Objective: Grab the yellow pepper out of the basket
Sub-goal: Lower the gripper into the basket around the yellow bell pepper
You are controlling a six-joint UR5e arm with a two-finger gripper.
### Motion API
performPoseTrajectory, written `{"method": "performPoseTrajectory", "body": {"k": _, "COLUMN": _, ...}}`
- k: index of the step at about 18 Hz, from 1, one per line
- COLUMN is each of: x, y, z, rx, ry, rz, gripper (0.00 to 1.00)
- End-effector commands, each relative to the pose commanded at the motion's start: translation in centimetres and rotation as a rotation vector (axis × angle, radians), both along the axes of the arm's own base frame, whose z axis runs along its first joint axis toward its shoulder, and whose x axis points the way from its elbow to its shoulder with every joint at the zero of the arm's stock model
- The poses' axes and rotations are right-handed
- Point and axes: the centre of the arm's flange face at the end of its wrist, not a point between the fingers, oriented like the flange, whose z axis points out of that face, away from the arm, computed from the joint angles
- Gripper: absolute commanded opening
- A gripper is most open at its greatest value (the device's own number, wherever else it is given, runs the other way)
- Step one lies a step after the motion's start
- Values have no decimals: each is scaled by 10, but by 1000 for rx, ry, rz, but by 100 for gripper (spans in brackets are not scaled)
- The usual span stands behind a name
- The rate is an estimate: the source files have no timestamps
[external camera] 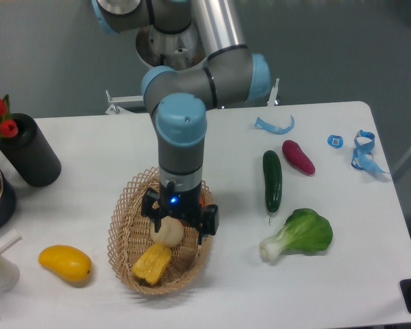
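While the gripper [179, 227] hangs low over the basket [123, 229], its jaws stand spread apart with nothing between them. Directly beneath it the wicker rim surrounds it on all sides. Just below and slightly left of its fingertips lies the yellow pepper [151, 264], beside a pale round fruit [168, 232] below the claw's underside.

The gripper [178, 221] hangs with spread fingers over the basket [123, 233], near the surface's front edge. The yellow pepper [151, 264] lies at the basket's front end, beside a pale round vegetable [166, 234].
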Motion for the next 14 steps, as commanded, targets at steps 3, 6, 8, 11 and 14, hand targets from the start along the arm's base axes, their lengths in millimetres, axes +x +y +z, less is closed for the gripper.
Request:
{"method": "performPoseTrajectory", "body": {"k": 3, "x": 7, "y": 7, "z": -10, "rx": -10, "ry": -9, "rz": -20, "gripper": 100}}
{"method": "performPoseTrajectory", "body": {"k": 6, "x": 7, "y": 13, "z": -22, "rx": -18, "ry": -17, "rz": -28, "gripper": 100}}
{"method": "performPoseTrajectory", "body": {"k": 8, "x": 5, "y": 16, "z": -26, "rx": -19, "ry": -19, "rz": -29, "gripper": 100}}
{"method": "performPoseTrajectory", "body": {"k": 11, "x": 8, "y": 20, "z": -37, "rx": -23, "ry": -21, "rz": -36, "gripper": 100}}
{"method": "performPoseTrajectory", "body": {"k": 14, "x": 11, "y": 24, "z": -43, "rx": -26, "ry": -22, "rz": -45, "gripper": 100}}
